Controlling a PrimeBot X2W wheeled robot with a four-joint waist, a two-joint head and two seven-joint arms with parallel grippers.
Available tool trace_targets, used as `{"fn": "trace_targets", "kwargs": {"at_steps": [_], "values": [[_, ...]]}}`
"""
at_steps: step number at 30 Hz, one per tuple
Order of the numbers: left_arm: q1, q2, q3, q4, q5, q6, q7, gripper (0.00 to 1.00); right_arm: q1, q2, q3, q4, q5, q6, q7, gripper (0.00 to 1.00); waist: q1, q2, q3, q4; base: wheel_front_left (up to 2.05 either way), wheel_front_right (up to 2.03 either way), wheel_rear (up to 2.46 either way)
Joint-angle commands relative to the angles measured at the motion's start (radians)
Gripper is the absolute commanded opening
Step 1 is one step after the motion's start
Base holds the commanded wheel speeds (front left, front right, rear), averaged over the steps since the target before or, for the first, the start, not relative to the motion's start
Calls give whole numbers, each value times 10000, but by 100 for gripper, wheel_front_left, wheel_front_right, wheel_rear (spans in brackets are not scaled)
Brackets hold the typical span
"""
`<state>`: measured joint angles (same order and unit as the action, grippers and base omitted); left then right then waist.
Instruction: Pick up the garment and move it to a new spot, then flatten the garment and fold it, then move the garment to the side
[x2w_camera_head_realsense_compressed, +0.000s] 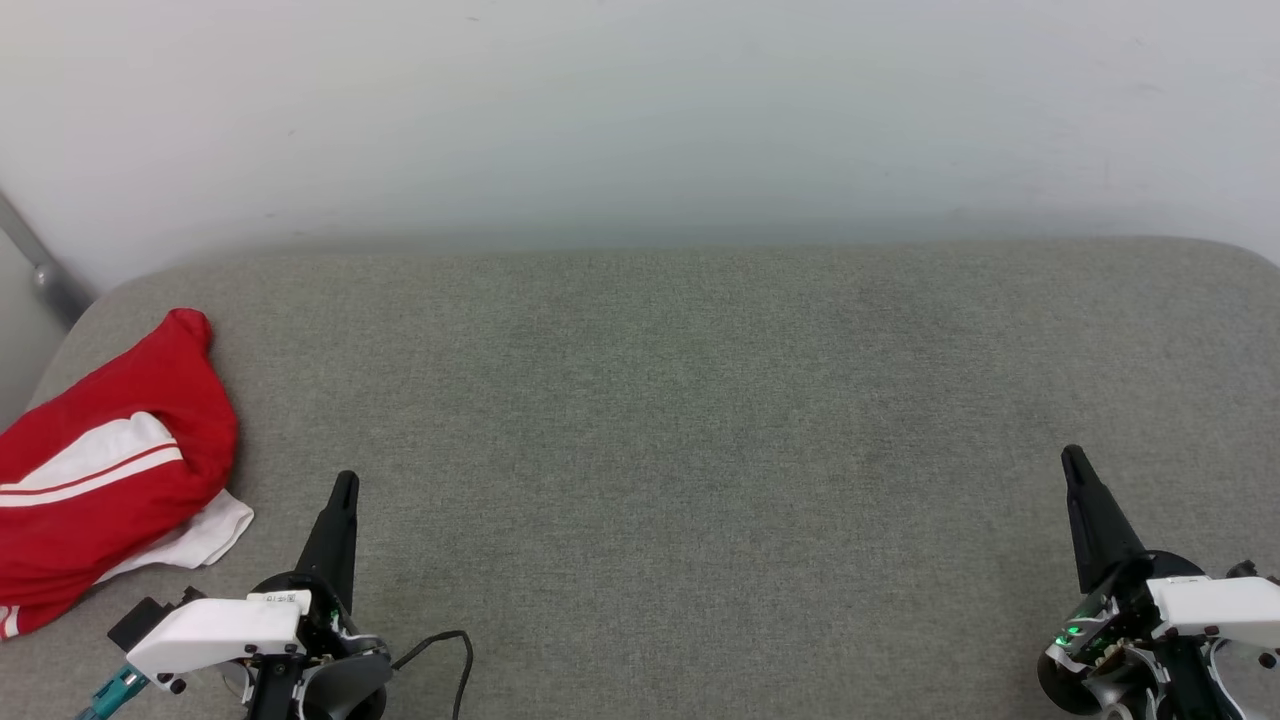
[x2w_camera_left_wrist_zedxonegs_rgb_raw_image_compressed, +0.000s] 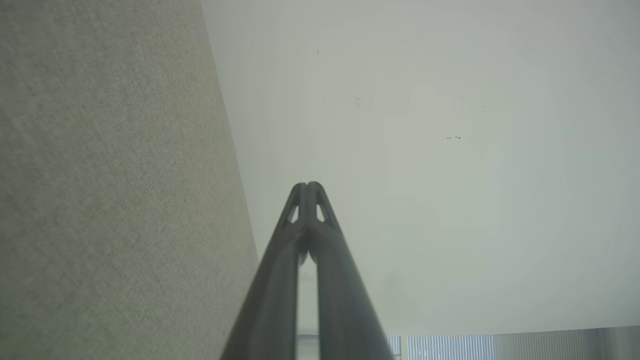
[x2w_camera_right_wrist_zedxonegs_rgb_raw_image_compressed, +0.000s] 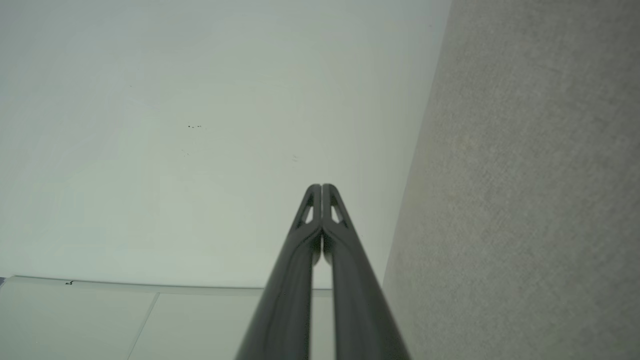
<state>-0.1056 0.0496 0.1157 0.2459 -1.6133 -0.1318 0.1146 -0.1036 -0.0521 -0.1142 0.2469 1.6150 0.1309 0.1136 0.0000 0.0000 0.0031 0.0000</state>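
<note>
Garment (x2w_camera_head_realsense_compressed: 110, 470), soft red-and-white jersey, lies crumpled on coarse grey woven cushion (x2w_camera_head_realsense_compressed: 700, 450).

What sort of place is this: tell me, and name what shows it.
Probably a plain indoor room, perhaps a test space. A wide grey upholstered surface, like a bed or bench, meets a bare white wall, and a crumpled red garment lies at its left edge.

The tiny label (x2w_camera_head_realsense_compressed: 287, 598) on the left end effector (x2w_camera_head_realsense_compressed: 345, 482) is unreadable.
</note>
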Motion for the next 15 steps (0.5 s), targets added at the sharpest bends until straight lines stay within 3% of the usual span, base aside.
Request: {"fn": "trace_targets", "kwargs": {"at_steps": [1, 15], "values": [[-66, -24, 20, -2, 13, -26, 19, 0, -119, 39, 6, 11, -45, -3, 1, 0, 0, 0, 0, 0, 0, 0, 0], [-66, -24, 19, -2, 12, -26, 18, 0, -119, 39, 7, 11, -44, -3, 0, 0, 0, 0, 0, 0, 0, 0, 0]]}}
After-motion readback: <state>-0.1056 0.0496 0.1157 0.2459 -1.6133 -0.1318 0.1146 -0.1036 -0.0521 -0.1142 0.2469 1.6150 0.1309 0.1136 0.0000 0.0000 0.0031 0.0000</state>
